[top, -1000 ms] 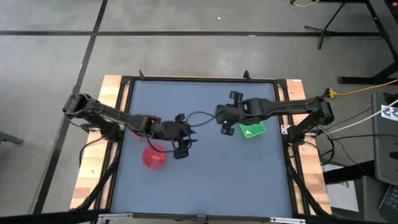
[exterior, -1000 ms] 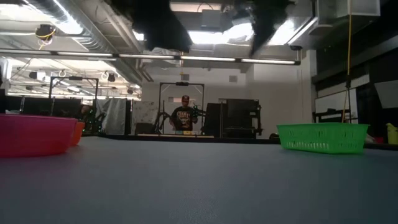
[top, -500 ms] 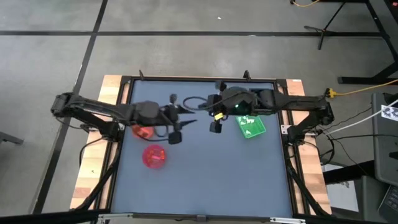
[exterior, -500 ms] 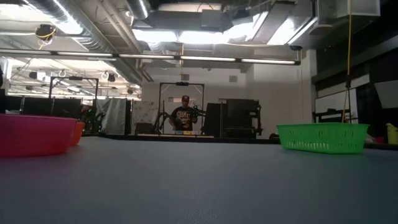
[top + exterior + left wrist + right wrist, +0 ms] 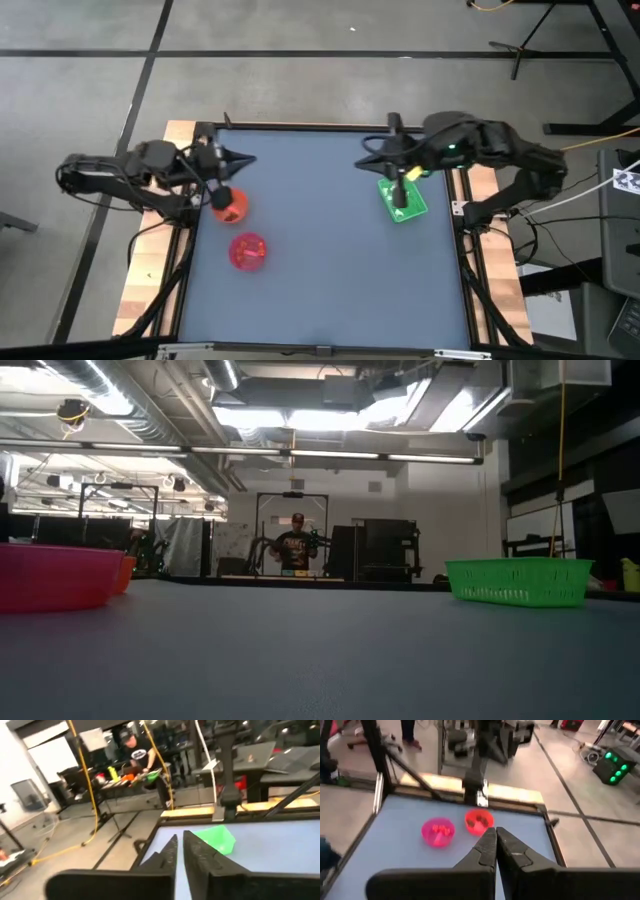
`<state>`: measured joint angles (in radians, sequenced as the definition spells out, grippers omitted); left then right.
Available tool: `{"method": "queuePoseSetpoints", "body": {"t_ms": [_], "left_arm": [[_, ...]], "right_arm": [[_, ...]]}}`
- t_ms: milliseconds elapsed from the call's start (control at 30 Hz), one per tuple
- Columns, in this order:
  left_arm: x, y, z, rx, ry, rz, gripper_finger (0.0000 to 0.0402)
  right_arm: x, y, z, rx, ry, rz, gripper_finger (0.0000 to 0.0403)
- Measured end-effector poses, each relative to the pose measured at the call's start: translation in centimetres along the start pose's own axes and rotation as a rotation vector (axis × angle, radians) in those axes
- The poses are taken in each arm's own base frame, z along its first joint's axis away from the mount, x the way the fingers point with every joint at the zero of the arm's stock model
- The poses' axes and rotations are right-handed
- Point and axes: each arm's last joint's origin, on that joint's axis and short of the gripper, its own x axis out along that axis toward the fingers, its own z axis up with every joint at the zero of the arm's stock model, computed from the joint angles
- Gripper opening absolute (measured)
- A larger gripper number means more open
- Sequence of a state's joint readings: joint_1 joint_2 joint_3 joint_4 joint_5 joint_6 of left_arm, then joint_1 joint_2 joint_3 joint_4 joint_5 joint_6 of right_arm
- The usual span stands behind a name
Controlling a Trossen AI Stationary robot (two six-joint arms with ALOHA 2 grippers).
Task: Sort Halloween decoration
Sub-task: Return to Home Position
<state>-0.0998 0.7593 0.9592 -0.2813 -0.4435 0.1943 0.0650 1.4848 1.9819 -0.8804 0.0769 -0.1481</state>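
The Halloween decoration shows as tiny pieces: white bits in the green tray (image 5: 403, 203), dark bits in the orange bowl (image 5: 479, 819) and orange-red bits in the pink bowl (image 5: 438, 831). My left gripper (image 5: 250, 160) hangs above the table's far left corner, beyond the orange bowl (image 5: 230, 207), pointing right. In the left wrist view its fingers (image 5: 179, 847) stand close together with nothing between them. My right gripper (image 5: 363, 165) hangs over the far right part, just left of the tray, pointing left. It is shut and empty (image 5: 496, 839).
The pink bowl (image 5: 248, 250) stands nearer the front than the orange one, both by the left edge. The tray (image 5: 518, 580) stands by the right edge. Bare grey mat (image 5: 320, 270) lies between them. A person (image 5: 295, 548) stands in the room far behind the table.
Both arms have drawn back from the table's middle. My left gripper went from beside the pink bowl toward the far left corner. My right gripper went toward the right edge and turned about. Bowls and tray stayed put.
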Motion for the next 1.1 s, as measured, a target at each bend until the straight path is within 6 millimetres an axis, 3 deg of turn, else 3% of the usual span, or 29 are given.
{"method": "queuePoseSetpoints", "body": {"t_ms": [200, 333, 467, 600, 833, 1100], "left_arm": [[-3.0, 1.3, -1.0, -0.011, 0.066, -0.002, 0.0003], [-5.0, 2.1, -1.6, -0.024, 0.082, -0.003, 0.0001], [-6.5, 2.7, -2.6, -0.063, 0.067, 0.0, 0.0], [-6.8, 2.3, -5.1, -0.082, 0.064, 0.0, 0.0001], [-6.2, 1.2, -8.6, -0.143, -0.021, -0.041, 0.0], [-5.2, 0.0, -12.1, -0.151, -0.035, -0.053, 0.0]], "right_arm": [[-3.2, 0.2, -3.0, -0.021, 0.08, 0.012, 0.001], [-4.8, 0.6, -6.7, -0.007, 0.107, 0.016, 0.001], [-5.8, 1.2, -11.1, 0.049, 0.02, -0.009, 0.001], [-6.2, 1.8, -15.5, 0.086, -0.139, -0.025, 0.001], [-7.3, 2.8, -22.6, 0.16, -0.249, -0.024, 0.001], [-8.3, 3.5, -27.6, 0.235, -0.343, 0.003, 0.001]]}}
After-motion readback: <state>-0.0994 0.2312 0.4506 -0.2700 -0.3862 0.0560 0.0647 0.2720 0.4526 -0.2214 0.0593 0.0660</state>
